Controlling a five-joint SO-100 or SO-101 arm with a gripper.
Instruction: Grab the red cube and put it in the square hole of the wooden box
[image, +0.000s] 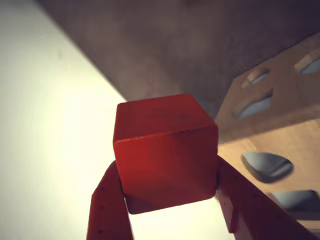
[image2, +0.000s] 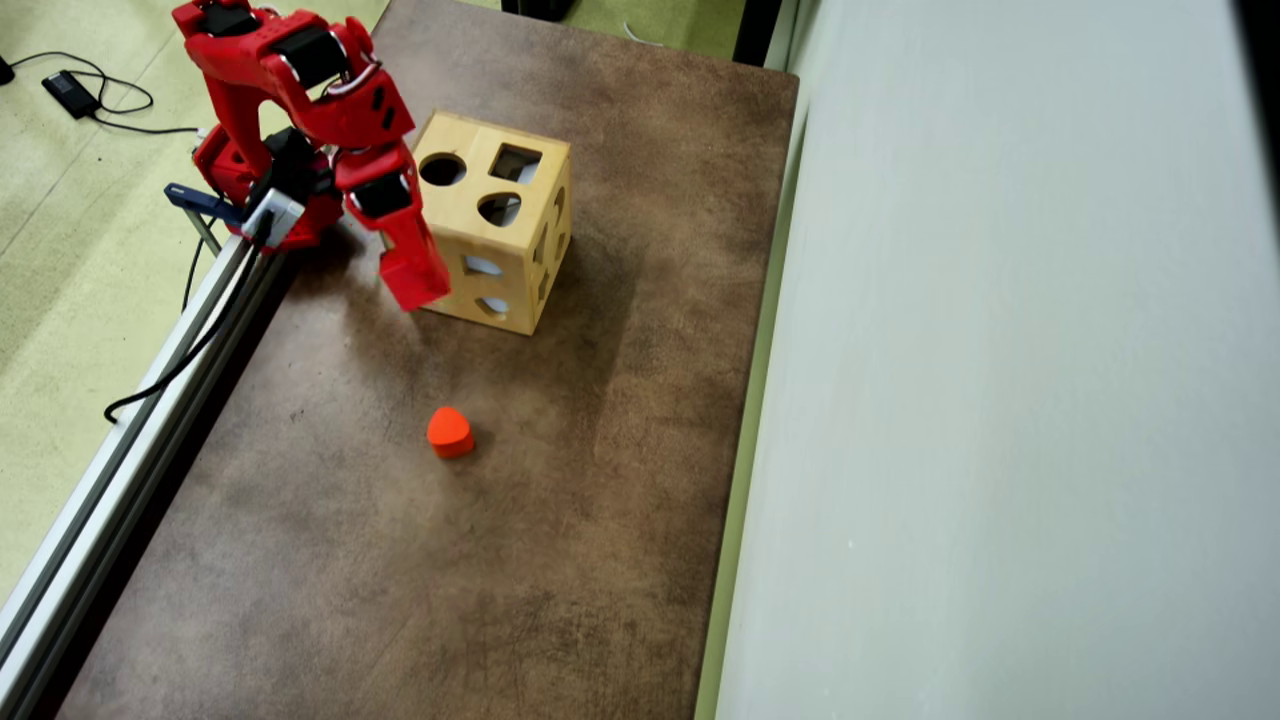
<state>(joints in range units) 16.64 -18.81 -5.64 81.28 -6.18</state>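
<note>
No text, label, brand, number or sign can be read in either view.

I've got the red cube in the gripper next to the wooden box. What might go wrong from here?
1. The red wooden cube is pinched only at its lower sides by the red gripper; it may twist or slip.
2. The wooden shape-sorter box stands close beside the gripper; lifting could clip its wall.
3. The square hole sits beside other top holes; misalignment would jam the cube.
</note>
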